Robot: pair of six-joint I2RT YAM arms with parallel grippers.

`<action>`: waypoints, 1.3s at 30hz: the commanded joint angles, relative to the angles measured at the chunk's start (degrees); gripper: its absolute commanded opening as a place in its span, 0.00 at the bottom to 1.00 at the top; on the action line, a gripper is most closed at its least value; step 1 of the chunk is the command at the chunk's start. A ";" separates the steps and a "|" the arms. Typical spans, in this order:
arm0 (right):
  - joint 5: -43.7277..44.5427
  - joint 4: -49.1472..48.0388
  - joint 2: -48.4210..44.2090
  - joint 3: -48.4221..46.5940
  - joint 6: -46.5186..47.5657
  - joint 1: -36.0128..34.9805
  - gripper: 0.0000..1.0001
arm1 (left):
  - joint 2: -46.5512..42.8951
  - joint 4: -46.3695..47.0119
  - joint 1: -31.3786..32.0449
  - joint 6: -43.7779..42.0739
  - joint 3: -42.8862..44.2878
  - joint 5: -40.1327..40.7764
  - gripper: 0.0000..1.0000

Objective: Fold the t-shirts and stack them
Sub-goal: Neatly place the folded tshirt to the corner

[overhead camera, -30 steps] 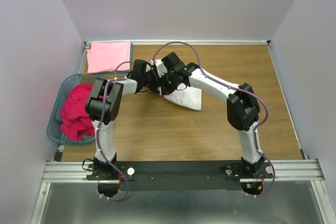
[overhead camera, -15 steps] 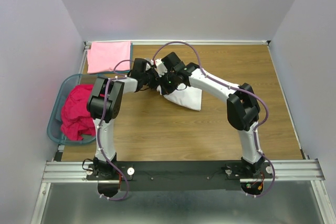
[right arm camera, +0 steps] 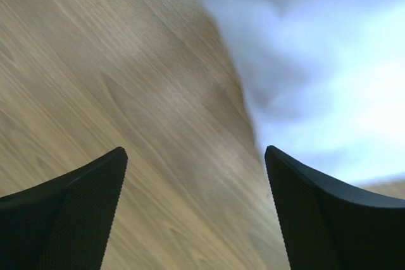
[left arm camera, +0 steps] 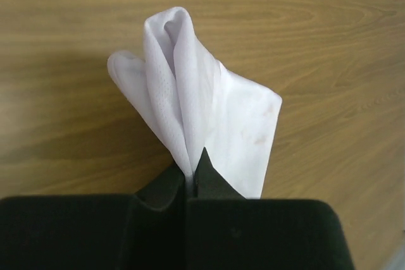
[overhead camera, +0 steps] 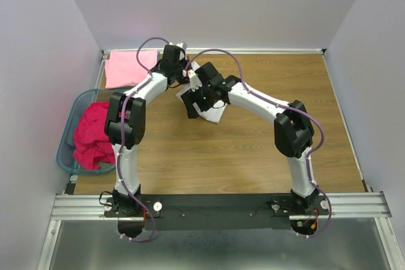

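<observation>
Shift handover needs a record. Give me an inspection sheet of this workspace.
Surface: wooden table, no spills seen.
Job's things: white t-shirt bunched, pinched at one edge; pink t-shirt folded flat, far left corner; magenta-red t-shirt heaped in the teal basket.
Clutter: teal basket at the left edge.
Grippers: left gripper shut on the white t-shirt; right gripper open, holding nothing.
Cables: purple cables loop above both arms; no snag seen.
Surroundings: plain walls on three sides; metal rail at near edge.

The left end effector (left arm camera: 192, 170) has swung back, drawing the white t-shirt (overhead camera: 210, 112) into a smaller bundle.
</observation>
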State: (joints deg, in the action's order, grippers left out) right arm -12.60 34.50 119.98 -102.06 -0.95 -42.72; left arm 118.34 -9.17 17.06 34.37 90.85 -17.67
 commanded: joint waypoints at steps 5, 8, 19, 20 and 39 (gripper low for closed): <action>3.46 -0.58 -8.62 6.07 0.33 4.22 1.00 | 4.78 -11.92 -2.91 -18.71 15.57 10.64 0.00; 4.34 -0.58 -10.82 8.54 0.42 6.06 1.00 | 6.11 -13.50 -4.05 -23.72 21.28 12.48 0.00; 5.92 -0.58 -13.72 12.32 2.80 8.53 1.00 | 10.68 -18.51 -8.79 -36.30 38.17 12.23 0.00; 5.92 -0.58 -13.72 12.41 2.80 8.53 1.00 | 10.68 -18.69 -9.06 -36.56 38.61 11.96 0.00; 5.75 -0.58 -13.02 12.41 2.45 8.53 1.00 | 4.53 -17.11 -12.22 -37.18 38.08 9.59 0.00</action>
State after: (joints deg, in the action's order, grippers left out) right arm -8.25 33.95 108.25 -90.15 1.13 -34.02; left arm 127.70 -26.94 6.17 -3.18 128.01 -6.94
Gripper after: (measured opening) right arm 0.997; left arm 0.024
